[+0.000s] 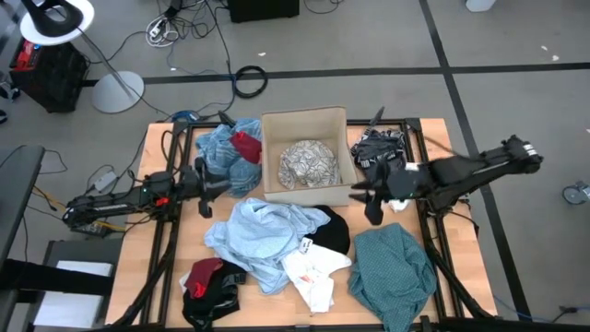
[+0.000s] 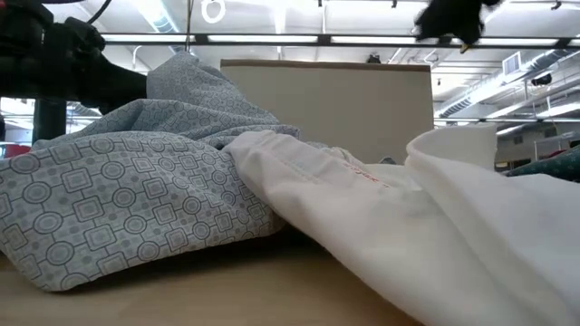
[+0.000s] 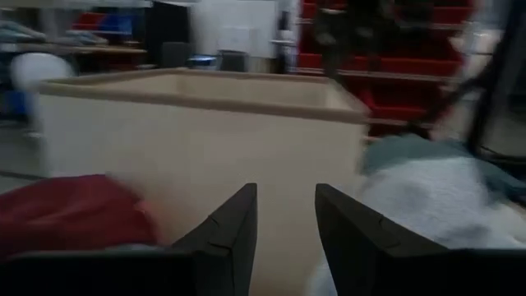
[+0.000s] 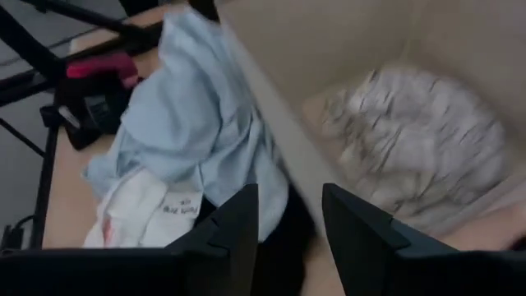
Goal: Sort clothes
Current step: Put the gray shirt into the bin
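A tan cardboard box (image 1: pixel 304 124) stands at the table's far middle with a black-and-white patterned garment (image 1: pixel 309 164) inside. My left gripper (image 1: pixel 217 187) is open and empty just left of the box, facing its wall (image 3: pixel 205 140). My right gripper (image 1: pixel 367 198) is open and empty above the box's near right corner. A denim blue garment (image 1: pixel 221 148) with a red piece (image 1: pixel 246 145) on it lies left of the box. Light blue (image 1: pixel 263 235), black (image 1: pixel 336 229), white (image 1: pixel 313 272), teal green (image 1: pixel 395 267) and red-and-black (image 1: pixel 210 286) garments lie on the near half.
Another black-and-white patterned garment (image 1: pixel 378 148) lies right of the box at the far edge. The low view is filled by the light blue garment (image 2: pixel 109 199) and the white one (image 2: pixel 426 226), with the box (image 2: pixel 326 100) behind. Cables and a lamp stand are on the floor beyond the table.
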Tool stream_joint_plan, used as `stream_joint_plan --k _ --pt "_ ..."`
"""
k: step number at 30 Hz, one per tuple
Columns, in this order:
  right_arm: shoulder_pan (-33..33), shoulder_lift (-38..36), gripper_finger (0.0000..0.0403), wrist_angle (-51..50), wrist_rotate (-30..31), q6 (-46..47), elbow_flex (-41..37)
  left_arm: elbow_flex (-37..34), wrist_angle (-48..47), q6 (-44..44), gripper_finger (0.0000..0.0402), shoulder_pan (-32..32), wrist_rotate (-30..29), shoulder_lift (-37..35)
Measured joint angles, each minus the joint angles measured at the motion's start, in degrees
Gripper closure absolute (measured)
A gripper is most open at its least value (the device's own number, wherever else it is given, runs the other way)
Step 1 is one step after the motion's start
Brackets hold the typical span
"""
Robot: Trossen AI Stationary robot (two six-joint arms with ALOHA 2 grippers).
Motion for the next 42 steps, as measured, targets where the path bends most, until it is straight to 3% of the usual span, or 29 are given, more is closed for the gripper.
stream_joint_plan --k 7,14,19,28,37,39,42 --pt "3.10 -0.39 0.0266 19.08 -0.48 7.91 -16.19 4.96 -4.10 0.03 0.0270 -0.05 2.17 0.05" --pt "5.12 -0.41 0.0266 25.96 0.36 14.94 -21.57 15.55 -15.01 -1.27 0.0270 -1.59 8.36 5.83" --pt "7.06 -0.32 0.0269 26.69 2.15 16.18 -21.61 21.09 -16.40 -0.16 0.0271 -5.80 8.78 15.48" --pt "11.27 -0.29 0.0273 26.60 5.40 17.24 -21.61 30.44 -22.50 0.44 0.0271 -14.00 3.34 38.85" --pt "13.79 -0.29 0.0273 26.82 8.20 17.26 -21.61 33.20 -20.21 -1.46 0.0273 -15.48 0.19 54.09" --pt "14.17 -0.27 0.0273 26.84 8.69 17.26 -21.61 33.20 -19.23 -4.19 0.0293 -15.48 0.46 55.99" --pt "14.80 -0.27 0.0273 26.84 9.48 16.48 -21.61 33.20 -18.83 -4.65 0.0370 -15.65 4.17 56.34"
